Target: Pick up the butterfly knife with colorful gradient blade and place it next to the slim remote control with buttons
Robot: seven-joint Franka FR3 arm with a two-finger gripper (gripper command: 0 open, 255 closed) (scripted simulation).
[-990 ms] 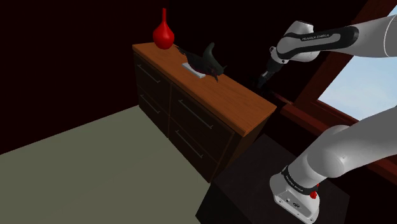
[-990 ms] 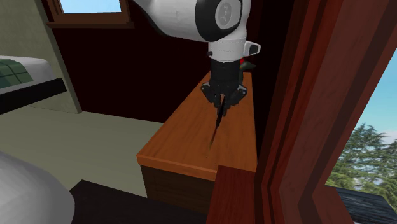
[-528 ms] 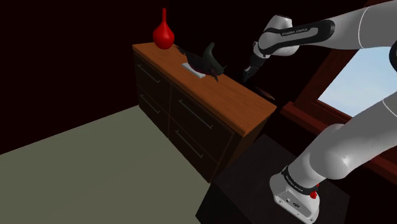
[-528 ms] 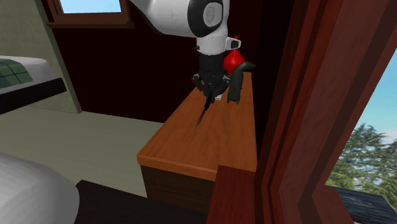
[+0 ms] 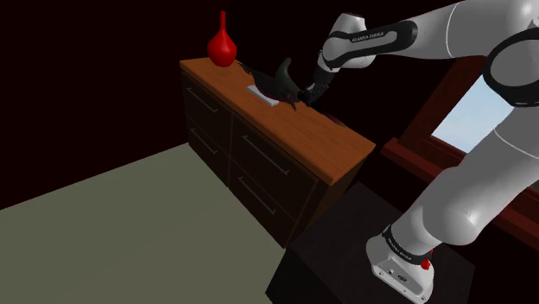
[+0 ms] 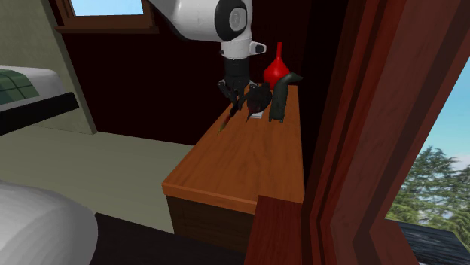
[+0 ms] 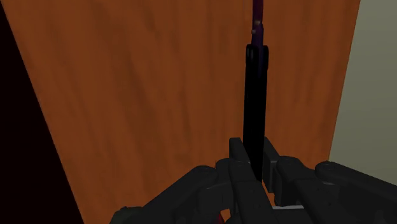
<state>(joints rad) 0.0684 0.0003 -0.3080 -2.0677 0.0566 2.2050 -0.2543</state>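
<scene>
Shoulder view: stretching the white arm (image 5: pixel 466 22) across the brown wooden dresser (image 5: pixel 320 138), ending close beside the black figurine (image 5: pixel 278 79) and short of the red vase (image 5: pixel 222 47). Clasping the butterfly knife (image 7: pixel 256 108) by its black handle in the gripper (image 7: pixel 254 153), fingers narrowed onto it. Hanging the purple-tinged blade toward the dresser top.

The arm (image 5: pixel 466 203) is made of fat, rounded white links with dark joints (one black band carries small white lettering), ending in an all-black gripper (image 7: pixel 253 153).
</scene>
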